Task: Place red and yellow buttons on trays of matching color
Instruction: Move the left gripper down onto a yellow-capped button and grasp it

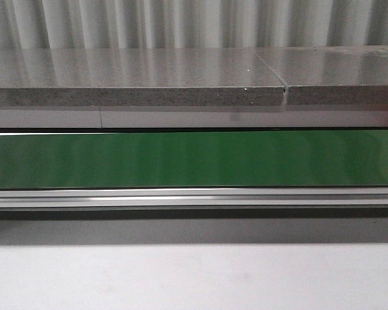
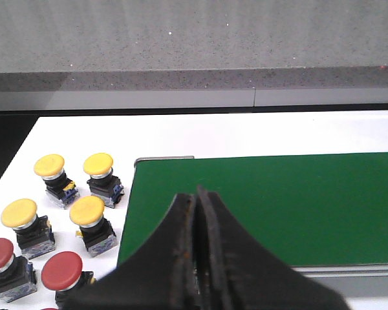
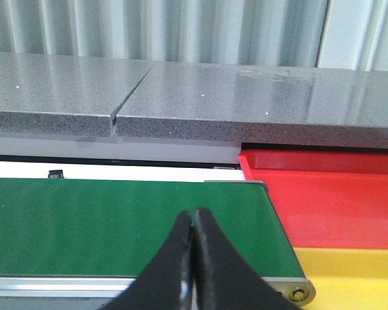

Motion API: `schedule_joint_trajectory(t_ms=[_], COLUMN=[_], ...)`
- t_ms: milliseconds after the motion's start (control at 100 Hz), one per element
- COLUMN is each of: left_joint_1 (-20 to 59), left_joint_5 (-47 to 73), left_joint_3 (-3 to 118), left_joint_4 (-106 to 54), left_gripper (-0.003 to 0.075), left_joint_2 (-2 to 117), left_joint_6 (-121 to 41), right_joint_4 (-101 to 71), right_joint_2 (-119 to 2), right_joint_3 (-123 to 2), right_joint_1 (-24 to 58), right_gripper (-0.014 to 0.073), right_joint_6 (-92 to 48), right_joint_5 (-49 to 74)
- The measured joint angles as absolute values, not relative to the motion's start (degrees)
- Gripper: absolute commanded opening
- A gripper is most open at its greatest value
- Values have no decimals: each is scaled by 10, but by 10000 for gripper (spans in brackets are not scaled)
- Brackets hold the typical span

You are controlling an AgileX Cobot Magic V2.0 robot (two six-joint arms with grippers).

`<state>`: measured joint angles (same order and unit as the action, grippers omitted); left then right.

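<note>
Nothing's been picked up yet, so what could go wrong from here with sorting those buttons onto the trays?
1. The yellow buttons and red buttons stand close together, so the left end effector, now shut, might knock a neighbour while taking one.
2. The red tray directly adjoins the yellow tray; a loose release could land on the wrong colour.
3. The front view shows only the green belt and a sliver of the red tray, no buttons.
</note>
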<state>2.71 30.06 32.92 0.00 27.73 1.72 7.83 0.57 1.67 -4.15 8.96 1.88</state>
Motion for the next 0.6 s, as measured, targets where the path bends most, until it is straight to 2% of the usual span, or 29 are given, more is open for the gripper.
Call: schedule_joint_trajectory(t_ms=[70,120,220,290,340,600], left_joint_1=[27,27,27,27,27,22], left_joint_5=[307,313,320,322,325,356], left_joint_3=[346,359,380,393,401,456], left_joint_4=[0,0,0,0,0,0], left_gripper=[102,199,450,558,578,543], left_joint_2=[306,326,368,396,416,525], left_joint_6=[18,20,20,20,20,31], right_joint_4=[78,78,78,78,78,78], right_joint_2=[6,6,6,6,6,6], right_joint_3=[17,17,17,17,17,17], right_joint_1=[-42,-42,-42,-42,-42,-42], right_gripper=[-66,-66,-66,-66,-66,-66], right_joint_6=[90,90,90,90,90,90], right_joint_5=[19,19,19,19,19,19])
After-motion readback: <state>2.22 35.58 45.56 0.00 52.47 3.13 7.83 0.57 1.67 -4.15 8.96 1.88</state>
